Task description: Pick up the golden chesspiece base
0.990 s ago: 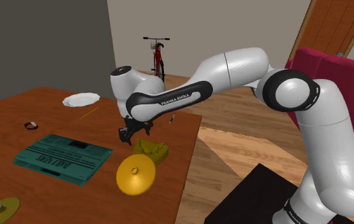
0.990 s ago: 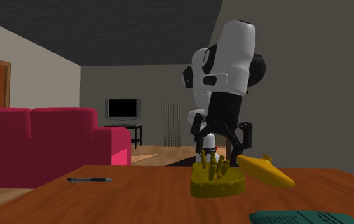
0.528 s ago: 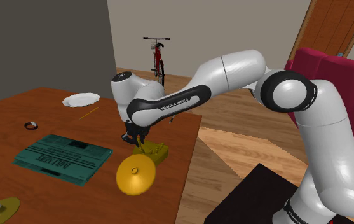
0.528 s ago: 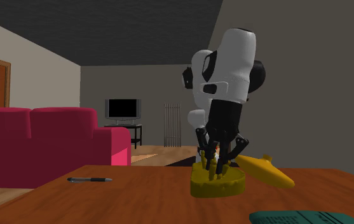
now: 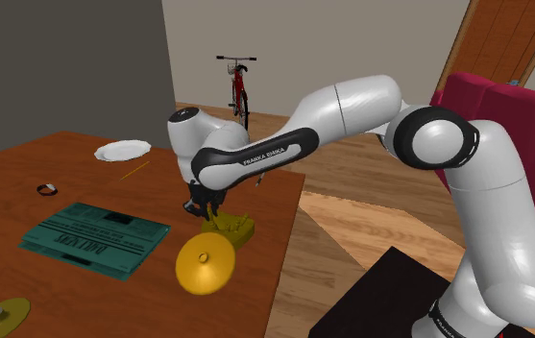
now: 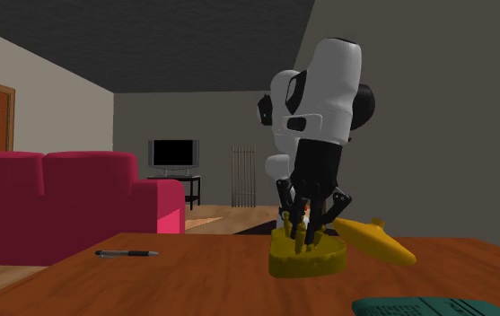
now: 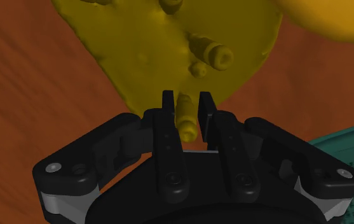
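Two fingers [image 7: 168, 108] of my hand [image 7: 185, 102] stand narrow, clasping one upright peg [image 7: 185, 119] of the golden chesspiece base [image 7: 163, 51]. The base sits on the desk [image 5: 25, 182] near its edge, just beside a golden cone [image 5: 205, 261] and near the green newspaper [image 5: 92, 237]. I judge it rigid, smooth and fairly light. The thin peg may slip or let the base swing, so lift slowly and vertically.
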Action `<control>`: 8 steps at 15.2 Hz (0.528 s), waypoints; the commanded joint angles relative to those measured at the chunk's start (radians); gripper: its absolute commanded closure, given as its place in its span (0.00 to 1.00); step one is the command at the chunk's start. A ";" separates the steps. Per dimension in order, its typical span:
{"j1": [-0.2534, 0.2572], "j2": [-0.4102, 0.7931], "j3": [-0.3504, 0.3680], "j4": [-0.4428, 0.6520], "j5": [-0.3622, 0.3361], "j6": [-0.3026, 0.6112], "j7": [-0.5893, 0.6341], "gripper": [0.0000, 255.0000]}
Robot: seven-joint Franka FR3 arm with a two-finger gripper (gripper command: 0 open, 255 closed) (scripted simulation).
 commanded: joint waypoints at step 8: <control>0.003 -0.031 0.010 0.068 0.020 -0.092 -0.028 1.00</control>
